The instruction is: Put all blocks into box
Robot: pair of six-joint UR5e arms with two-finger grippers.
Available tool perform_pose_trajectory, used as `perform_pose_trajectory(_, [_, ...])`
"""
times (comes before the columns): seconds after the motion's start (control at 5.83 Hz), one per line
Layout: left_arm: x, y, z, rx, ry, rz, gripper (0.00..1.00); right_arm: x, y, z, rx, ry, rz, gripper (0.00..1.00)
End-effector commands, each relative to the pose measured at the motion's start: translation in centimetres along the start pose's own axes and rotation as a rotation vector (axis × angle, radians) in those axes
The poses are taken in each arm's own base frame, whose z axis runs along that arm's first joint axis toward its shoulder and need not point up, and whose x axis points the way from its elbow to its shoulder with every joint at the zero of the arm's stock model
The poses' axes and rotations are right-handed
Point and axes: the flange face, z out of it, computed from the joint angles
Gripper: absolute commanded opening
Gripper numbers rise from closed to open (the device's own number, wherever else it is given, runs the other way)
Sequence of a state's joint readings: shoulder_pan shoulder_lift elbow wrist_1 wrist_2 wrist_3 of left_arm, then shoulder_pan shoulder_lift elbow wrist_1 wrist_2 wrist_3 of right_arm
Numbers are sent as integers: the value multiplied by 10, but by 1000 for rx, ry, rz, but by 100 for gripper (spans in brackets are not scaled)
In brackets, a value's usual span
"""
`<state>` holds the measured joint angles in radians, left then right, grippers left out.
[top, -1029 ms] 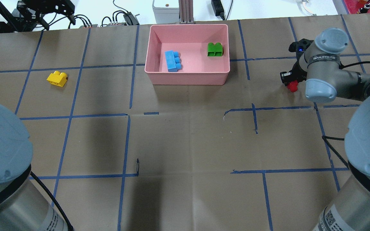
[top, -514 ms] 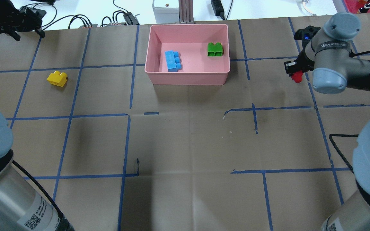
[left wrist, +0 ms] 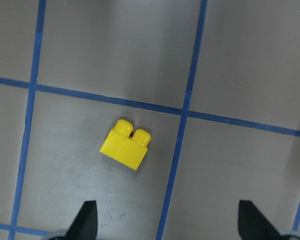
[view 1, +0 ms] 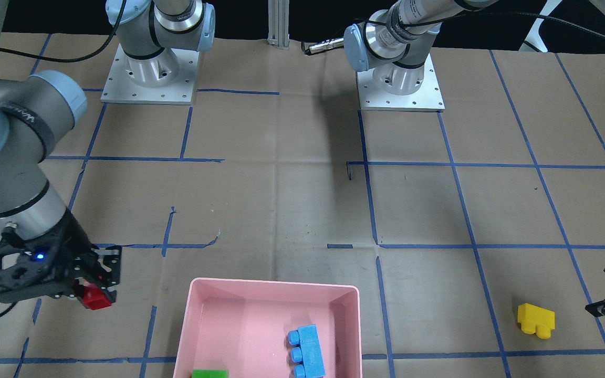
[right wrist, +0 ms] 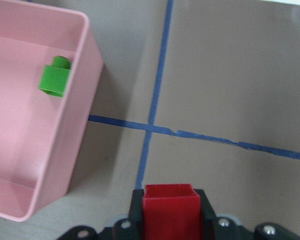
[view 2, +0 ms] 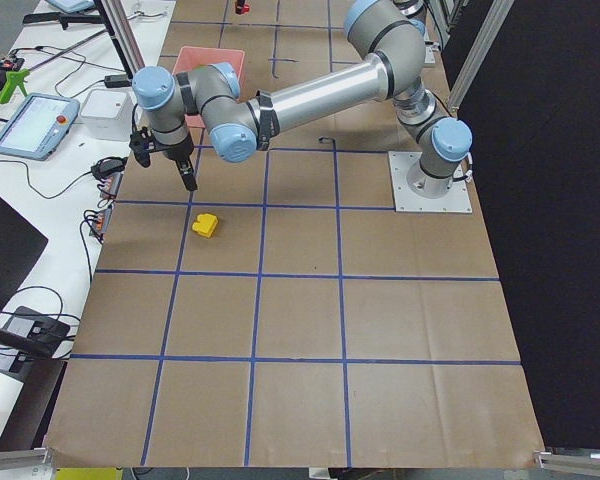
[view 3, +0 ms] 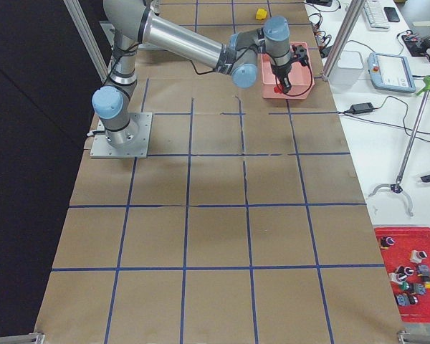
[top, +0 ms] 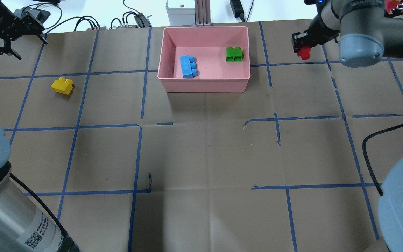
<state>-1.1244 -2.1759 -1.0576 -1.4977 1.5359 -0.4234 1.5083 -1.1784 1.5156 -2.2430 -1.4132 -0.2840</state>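
Right end effector [top: 302, 48], gripping red block [top: 304, 53], has neared box [top: 205, 85].

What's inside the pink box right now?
Two blocks lie apart on the pink box's floor: the light-blue block and the green block. Only a thin strip behind the near wall is hidden in the overhead view.

The yellow block [top: 62, 86] lies well apart from the walled box [top: 203, 87] (open table [top: 201, 157] on every side).
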Motion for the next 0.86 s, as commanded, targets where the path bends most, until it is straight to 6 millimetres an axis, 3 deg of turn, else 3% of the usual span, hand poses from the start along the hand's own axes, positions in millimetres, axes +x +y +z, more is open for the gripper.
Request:
perform_pose_trajectory(0.0, [-19, -13, 17, -1, -52, -314, 99, -106, -44, 21, 73, -29, -81, 5])
perform_pose_trajectory(0.17, [-21, -2, 43, -43, -78, -413, 99, -157, -67, 53, 123, -51, -128, 6])
perform_pose_trajectory(0.34, [-18, -11, 66, 24, -33, -407, 99, -182, -79, 68, 134, -69, -103, 8])
perform_pose_trajectory(0.51, [-13, -23, 109, 47, -12, -404, 99, -189, -83, 68, 141, -75, -105, 9])
perform_pose_trajectory(0.69, [-2, -26, 145, 53, 1, -398, 99, -189, -84, 65, 151, -80, -118, 25])
